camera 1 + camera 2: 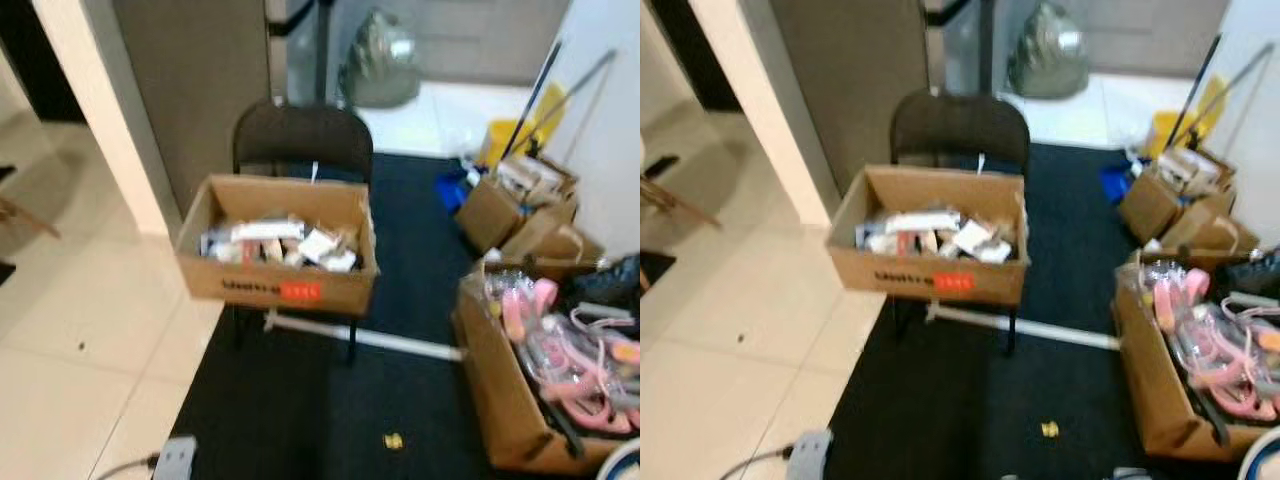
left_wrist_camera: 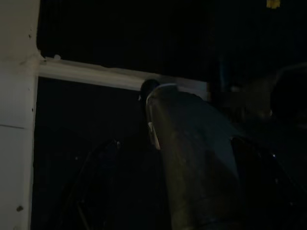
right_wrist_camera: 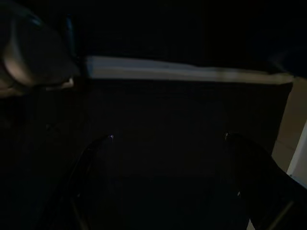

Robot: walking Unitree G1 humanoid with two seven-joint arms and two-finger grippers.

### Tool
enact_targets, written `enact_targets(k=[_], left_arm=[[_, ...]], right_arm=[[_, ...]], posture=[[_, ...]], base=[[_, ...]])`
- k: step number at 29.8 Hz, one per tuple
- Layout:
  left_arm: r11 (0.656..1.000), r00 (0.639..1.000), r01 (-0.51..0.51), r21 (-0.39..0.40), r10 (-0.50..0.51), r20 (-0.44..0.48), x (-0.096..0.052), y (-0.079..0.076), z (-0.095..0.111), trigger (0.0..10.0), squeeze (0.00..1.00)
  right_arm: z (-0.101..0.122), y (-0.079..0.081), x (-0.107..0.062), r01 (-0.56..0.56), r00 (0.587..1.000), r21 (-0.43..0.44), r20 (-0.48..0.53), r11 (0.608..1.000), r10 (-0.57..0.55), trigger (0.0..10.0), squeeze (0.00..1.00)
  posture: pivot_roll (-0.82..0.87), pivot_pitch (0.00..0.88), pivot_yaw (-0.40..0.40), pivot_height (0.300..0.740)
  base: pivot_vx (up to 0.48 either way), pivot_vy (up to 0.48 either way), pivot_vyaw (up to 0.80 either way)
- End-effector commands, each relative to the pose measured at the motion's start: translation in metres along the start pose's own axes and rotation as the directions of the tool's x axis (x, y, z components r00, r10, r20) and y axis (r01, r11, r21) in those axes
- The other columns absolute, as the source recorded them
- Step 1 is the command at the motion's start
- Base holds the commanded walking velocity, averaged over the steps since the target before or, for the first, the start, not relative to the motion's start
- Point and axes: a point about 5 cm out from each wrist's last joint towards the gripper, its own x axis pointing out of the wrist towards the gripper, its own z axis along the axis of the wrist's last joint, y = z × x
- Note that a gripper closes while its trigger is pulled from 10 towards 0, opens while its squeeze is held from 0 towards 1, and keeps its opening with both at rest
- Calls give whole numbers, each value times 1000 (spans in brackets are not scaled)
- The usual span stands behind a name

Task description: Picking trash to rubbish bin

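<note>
1. Both grippers hang low in shade. In the left wrist view, the left gripper (image 2: pixel 177 148) has its two dark fingers spread apart over black carpet, with a large grey-green object showing between them. A white strip (image 2: pixel 120 76) crosses the floor beyond.

2. In the right wrist view, the right gripper (image 3: pixel 168 143) is likewise spread wide but empty above the same dark carpet, with the white strip (image 3: pixel 182 72) ahead of it.

3. In the head views, a small yellow scrap (image 1: pixel 393 440) lies alone on the black carpet (image 1: pixel 300 410), just short of the white strip and near a box of pink items (image 1: pixel 520 400). It looks like the trash to collect. A cardboard box (image 1: pixel 280 285) full of odds and ends sits on a dark folding chair (image 1: pixel 300 135).

4. Doing it well likely means stepping closer, bending, and lowering one open gripper straight over the scrap, since it is small and flat.

5. Pale tiles (image 1: pixel 80 340) border the carpet on the left; more boxes, mop handles and a yellow bucket (image 1: pixel 510 135) crowd the right wall. I cannot pick out a rubbish bin with certainty.
</note>
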Motion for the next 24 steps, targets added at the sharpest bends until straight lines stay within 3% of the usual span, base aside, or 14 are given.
enact_targets(k=[1,8,24], left_arm=[[1000,1000,-4,11,4,-7,0,0,1,10000,0],[999,1000,12,50,-11,-7,2,-4,6,10000,0],[998,1000,18,61,-16,-20,2,-6,3,10000,0]], right_arm=[[2,-1,0,2,1000,-9,1,1000,-2,10000,0],[3,1,1,-32,999,7,-5,999,32,10000,0],[5,5,1,-73,997,43,-2,996,73,10000,0]], posture=[[-28,34,37,740],[-31,25,41,740],[-32,8,40,740]], base=[[-390,0,0],[-389,0,0],[-389,0,0]])
